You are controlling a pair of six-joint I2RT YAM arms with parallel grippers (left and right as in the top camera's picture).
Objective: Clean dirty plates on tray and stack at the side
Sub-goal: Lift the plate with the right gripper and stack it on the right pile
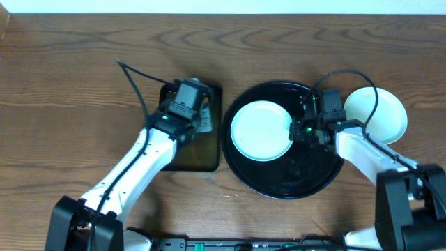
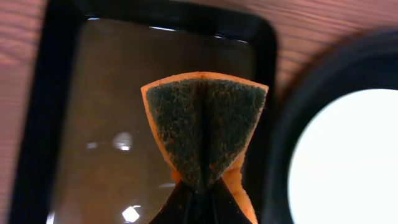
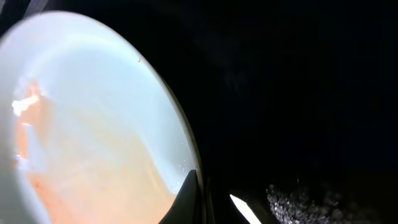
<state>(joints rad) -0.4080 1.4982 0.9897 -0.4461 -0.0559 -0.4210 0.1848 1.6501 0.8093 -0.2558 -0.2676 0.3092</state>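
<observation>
A pale mint-blue plate (image 1: 261, 130) lies in the left half of the large round black tray (image 1: 279, 183). My right gripper (image 1: 300, 130) is shut on the plate's right rim. In the right wrist view one finger (image 3: 198, 190) lies over the rim, and the plate (image 3: 106, 106) shows an orange-brown smear at its lower left. My left gripper (image 1: 200, 115) is shut on a folded orange sponge with a dark green scouring face (image 2: 204, 127), held above the rectangular tray. A pale yellowish plate rests on the table right of the round tray.
The smaller rectangular black tray (image 1: 182, 155) lies left of the round tray, close to it; its glossy floor (image 2: 106, 112) fills the left wrist view. Cables arc over both arms. Wet droplets (image 3: 305, 199) lie on the round tray's floor.
</observation>
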